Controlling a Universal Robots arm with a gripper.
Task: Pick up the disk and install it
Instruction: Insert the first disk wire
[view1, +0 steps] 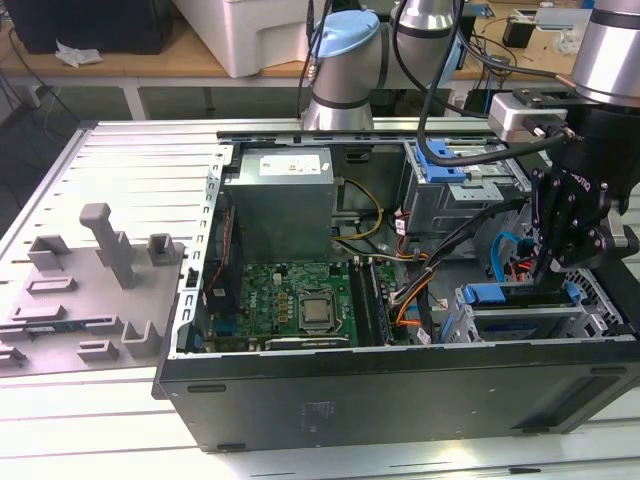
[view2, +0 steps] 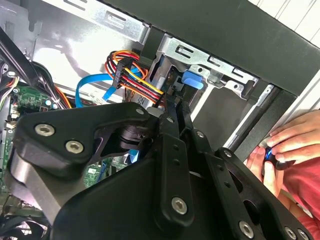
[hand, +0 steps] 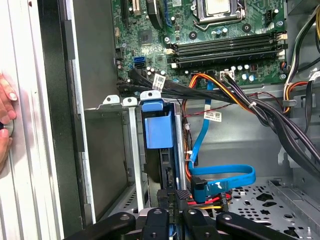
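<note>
Your pincer (hand: 175, 196), nearly closed, stands at the near end of the disk (hand: 159, 125), which sits on edge in the drive cage (hand: 131, 150) at the computer case's (view1: 400, 400) corner, long axis running away toward the motherboard (hand: 210, 30).

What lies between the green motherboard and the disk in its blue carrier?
A bundle of black and orange cables crosses between the motherboard and the disk, as the first wrist view shows.

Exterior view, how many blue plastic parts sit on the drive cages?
3: one piece atop the far cage, and a blue piece at each end of the disk. Others may be hidden.
</note>
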